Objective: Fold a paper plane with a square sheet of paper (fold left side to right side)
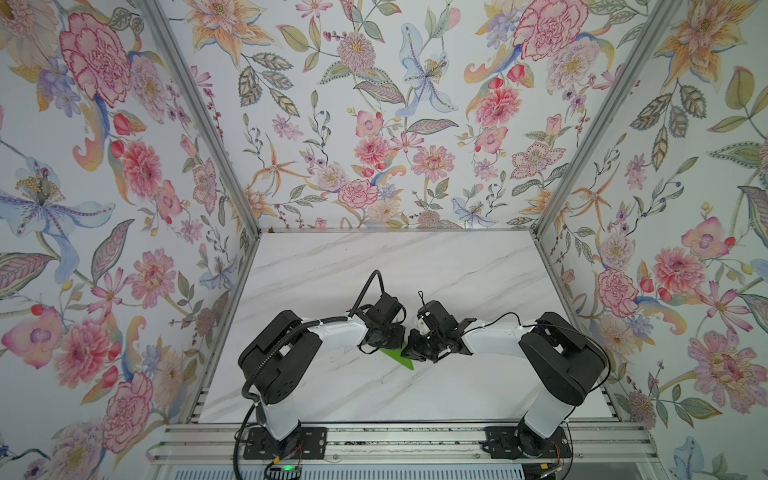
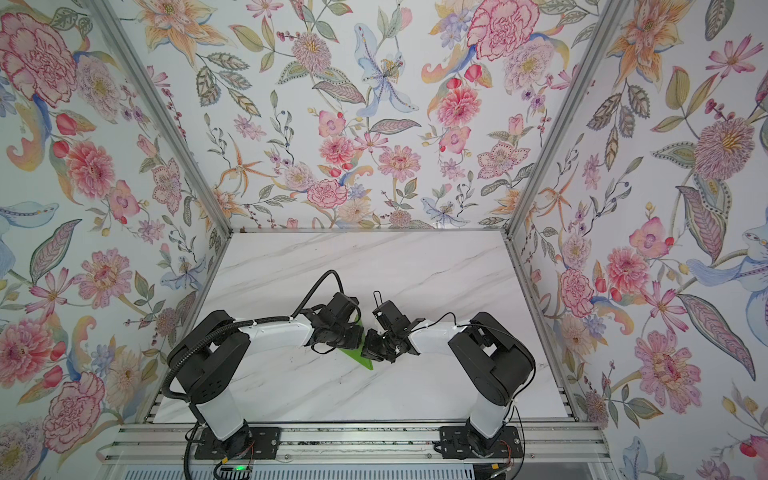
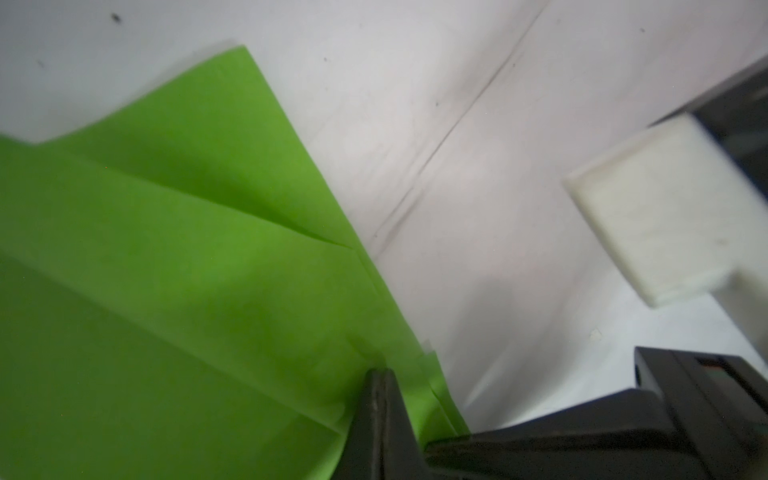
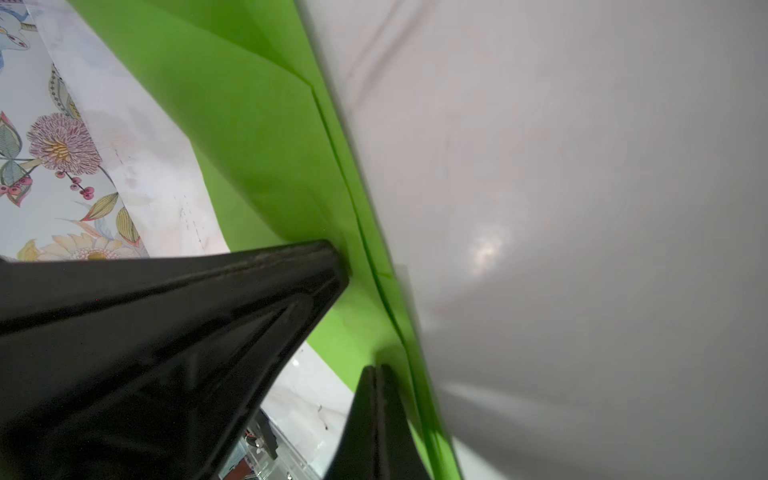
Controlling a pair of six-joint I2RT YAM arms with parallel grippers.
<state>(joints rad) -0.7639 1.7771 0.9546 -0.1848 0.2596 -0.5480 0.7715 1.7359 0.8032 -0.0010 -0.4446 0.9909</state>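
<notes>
Left wrist view is showing the left pincer (image 3: pixel 380 378) clenched, pressing the paper plane (image 3: pixel 187 291) onto the desk (image 3: pixel 519 145) — right pincer (image 4: pixel 376 374) likewise clenched beside it; sideways dragging could be skewing the crease.

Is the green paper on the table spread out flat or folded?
Folded. The thin bright green sheet of paper shows overlapping layers and creases in both wrist views, and a pointed tip in a top view.
</notes>
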